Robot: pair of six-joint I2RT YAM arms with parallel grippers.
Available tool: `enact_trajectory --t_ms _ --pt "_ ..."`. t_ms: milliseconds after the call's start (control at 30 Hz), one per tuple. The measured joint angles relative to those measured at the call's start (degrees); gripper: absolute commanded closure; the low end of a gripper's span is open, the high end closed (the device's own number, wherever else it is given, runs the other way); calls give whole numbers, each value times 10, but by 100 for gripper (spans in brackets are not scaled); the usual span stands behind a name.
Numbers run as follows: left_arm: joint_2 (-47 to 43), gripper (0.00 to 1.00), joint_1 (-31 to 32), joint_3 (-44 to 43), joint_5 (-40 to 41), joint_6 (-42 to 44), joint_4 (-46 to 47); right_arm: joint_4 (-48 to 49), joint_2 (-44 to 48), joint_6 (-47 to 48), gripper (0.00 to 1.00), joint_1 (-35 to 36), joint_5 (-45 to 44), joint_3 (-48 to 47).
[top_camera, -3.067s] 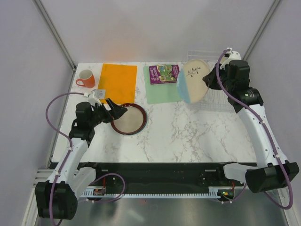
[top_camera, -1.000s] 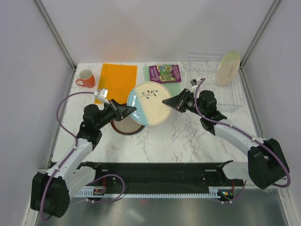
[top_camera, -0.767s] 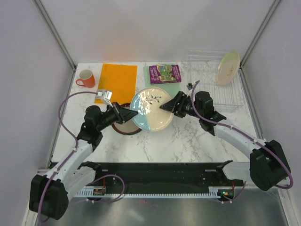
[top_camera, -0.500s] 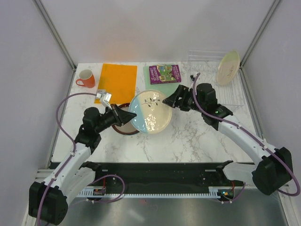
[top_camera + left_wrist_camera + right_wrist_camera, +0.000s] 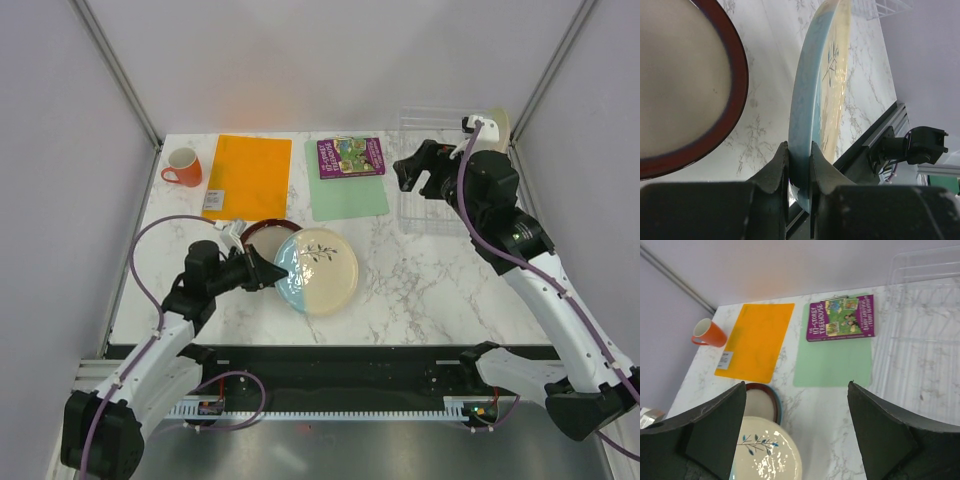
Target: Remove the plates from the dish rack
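Left gripper (image 5: pixel 266 270) now pinches the leaf-sprig plate (image 5: pixel 320 270) alone; right gripper (image 5: pixel 415 172), spread, has swung back toward the dish rack (image 5: pixel 432 215).

Table (image 5: pixel 400 290), overhead view. Mug (image 5: pixel 182 166) in the far-left corner; left mat (image 5: pixel 247 177) just right of it; right mat (image 5: pixel 345 192) next along, with a book (image 5: pixel 352 157) on its far end. Dish rack (image 5: pixel 425 212) at far right, plain plate (image 5: pixel 500 122) in its far-right corner, right gripper (image 5: pixel 418 172) above its left side. In front of the left mat lies the rimmed plate (image 5: pixel 258 234). Sprig plate (image 5: pixel 318 272) is nearer and to the right, overlapping it, left edge between the left gripper (image 5: pixel 270 272) fingers.
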State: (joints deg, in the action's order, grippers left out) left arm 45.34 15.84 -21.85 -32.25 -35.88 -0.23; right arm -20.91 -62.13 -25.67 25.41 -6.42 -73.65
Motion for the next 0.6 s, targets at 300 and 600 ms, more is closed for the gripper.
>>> enact_trajectory --t_ms 300,600 --pt "73 98 15 3 -13 0 31 -49 -9 31 11 -36 -44 0" --pt "185 98 85 -8 -2 0 74 -60 -23 44 11 -102 -42 0"
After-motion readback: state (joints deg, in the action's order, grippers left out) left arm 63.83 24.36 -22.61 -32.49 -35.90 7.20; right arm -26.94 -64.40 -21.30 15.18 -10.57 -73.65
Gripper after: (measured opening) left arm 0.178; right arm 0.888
